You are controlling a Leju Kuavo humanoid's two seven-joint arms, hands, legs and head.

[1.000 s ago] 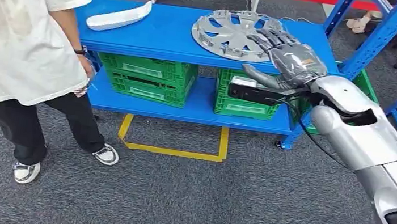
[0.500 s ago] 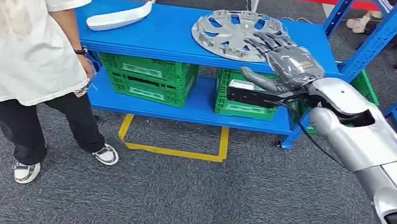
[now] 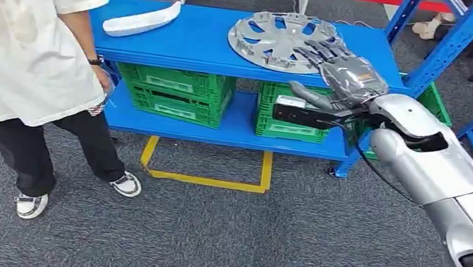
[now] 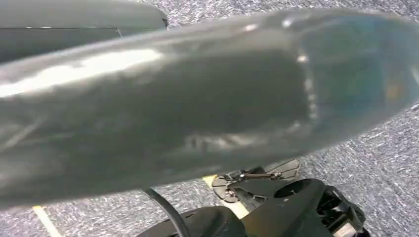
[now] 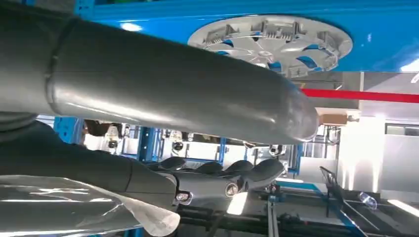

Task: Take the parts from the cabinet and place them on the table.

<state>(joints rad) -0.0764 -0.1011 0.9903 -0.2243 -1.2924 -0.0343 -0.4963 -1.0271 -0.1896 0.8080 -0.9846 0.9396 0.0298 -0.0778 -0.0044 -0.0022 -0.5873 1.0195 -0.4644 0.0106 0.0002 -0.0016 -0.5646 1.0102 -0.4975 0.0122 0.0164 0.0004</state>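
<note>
A silver hubcap (image 3: 276, 37) lies flat on the top of the blue cabinet (image 3: 190, 43), right of centre. A white curved part (image 3: 142, 20) lies at the top's left end. My right hand (image 3: 340, 75) hovers at the hubcap's near right edge, fingers spread over the rim and thumb below shelf level, holding nothing. In the right wrist view the thick grey thumb (image 5: 173, 84) and dark fingers (image 5: 222, 173) stand apart, with the hubcap (image 5: 271, 42) just beyond. The left wrist view shows my left hand (image 4: 197, 98) as a blurred grey surface above carpet, its fingers unclear.
A person in a white shirt (image 3: 20, 45) stands at the cabinet's left end, one hand by the shelf. Two stacks of green crates (image 3: 174, 92) (image 3: 289, 123) stand on the lower shelf. A blue rack upright (image 3: 433, 62) rises right of my hand. Yellow tape (image 3: 204, 178) marks the carpet.
My right hand has dipped slightly and shifted a little left over the hubcap's near edge. The hubcap, the white part and the person have stayed put.
</note>
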